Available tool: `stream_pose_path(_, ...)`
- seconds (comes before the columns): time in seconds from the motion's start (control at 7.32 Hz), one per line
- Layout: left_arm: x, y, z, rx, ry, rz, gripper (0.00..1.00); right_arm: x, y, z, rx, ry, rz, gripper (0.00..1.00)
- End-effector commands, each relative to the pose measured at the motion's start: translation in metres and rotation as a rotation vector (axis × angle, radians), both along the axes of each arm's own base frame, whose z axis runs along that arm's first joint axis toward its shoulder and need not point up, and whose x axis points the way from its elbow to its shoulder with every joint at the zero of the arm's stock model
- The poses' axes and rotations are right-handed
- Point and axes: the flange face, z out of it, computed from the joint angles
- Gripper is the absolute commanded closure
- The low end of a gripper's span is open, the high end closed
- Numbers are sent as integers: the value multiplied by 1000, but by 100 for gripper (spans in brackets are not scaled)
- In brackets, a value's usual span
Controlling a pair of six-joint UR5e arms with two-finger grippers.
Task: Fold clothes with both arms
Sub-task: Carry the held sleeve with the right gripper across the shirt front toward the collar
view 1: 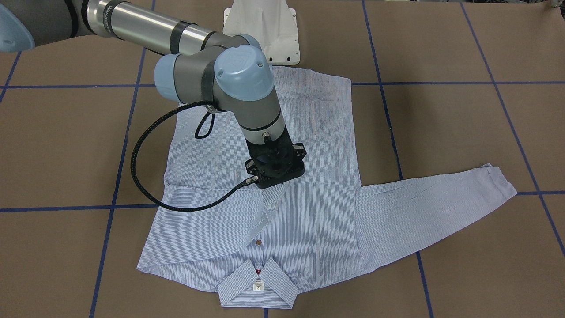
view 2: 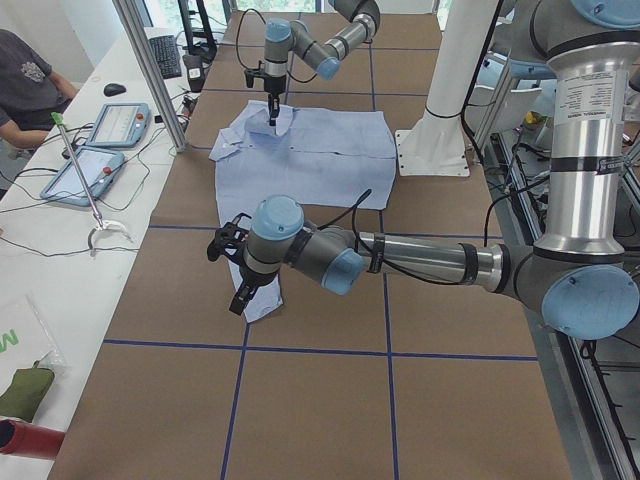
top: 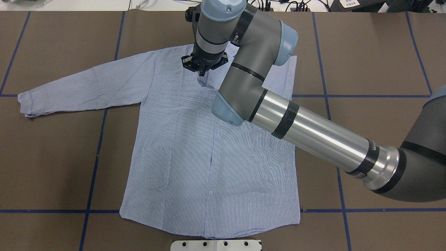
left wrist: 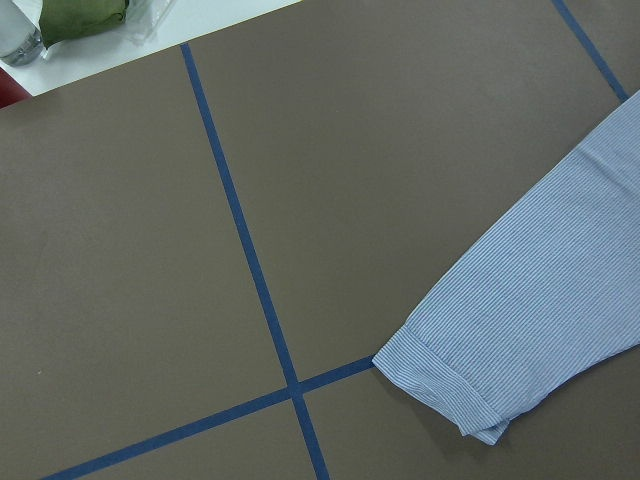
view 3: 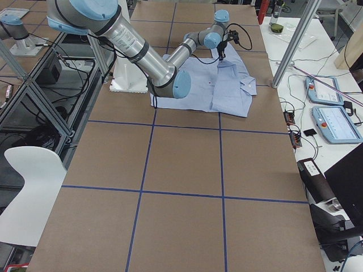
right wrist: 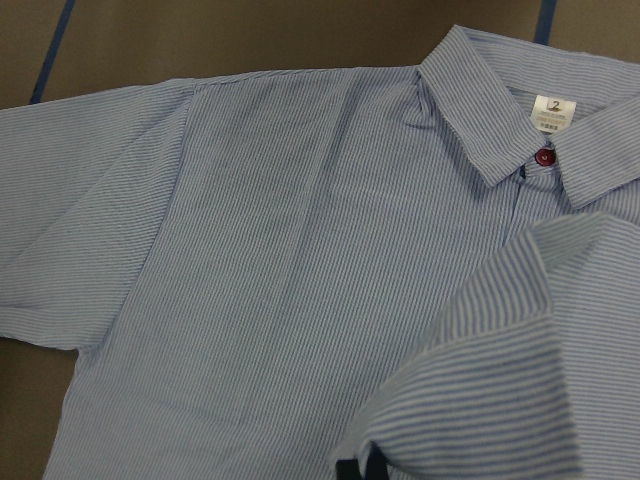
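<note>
One sleeve (view 1: 212, 229) of the light blue-and-white finely striped button-up shirt (top: 209, 157), lying flat on the brown bench (top: 366, 52), is hanging pinched in the right arm's black claw (view 1: 274, 183) below the twelve-o'clock collar (view 1: 258, 287), likely for folding inward; the left claw's opening I cannot tell.

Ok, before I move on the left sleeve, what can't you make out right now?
- Left gripper's contact with the sleeve cuff: the left wrist view shows the cuff but no gripper.
- Collar of the shirt: in the overhead view, hidden behind the right arm.
</note>
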Motion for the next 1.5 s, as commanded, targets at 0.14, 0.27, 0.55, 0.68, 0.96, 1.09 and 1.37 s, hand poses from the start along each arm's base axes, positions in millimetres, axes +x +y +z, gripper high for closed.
stream_pose_path(0.14, 0, 0, 3, -5, 0, 0, 1, -18, 20, -9, 17, -21, -33, 100)
stream_pose_path(0.27, 0, 0, 3, -5, 0, 0, 1, -22, 25, -12, 20, -24, -41, 100)
stream_pose_path(0.55, 1, -1, 3, -7, 0, 1, 1, -28, 35, -16, 19, -33, -52, 100)
stream_pose_path(0.68, 1, -2, 2, -9, 2, -3, 1, -31, 39, -17, 11, -37, -52, 100)
stream_pose_path(0.96, 1, -2, 3, -10, 2, -3, 1, -37, 39, -7, 2, -22, -58, 100)
stream_pose_path(1.09, 1, -2, 2, -9, 2, -3, 1, -40, 37, -1, -3, -12, -55, 100)
stream_pose_path(1.37, 1, -2, 1, -20, 9, -15, 1, -45, 32, 10, -11, 10, -45, 100)
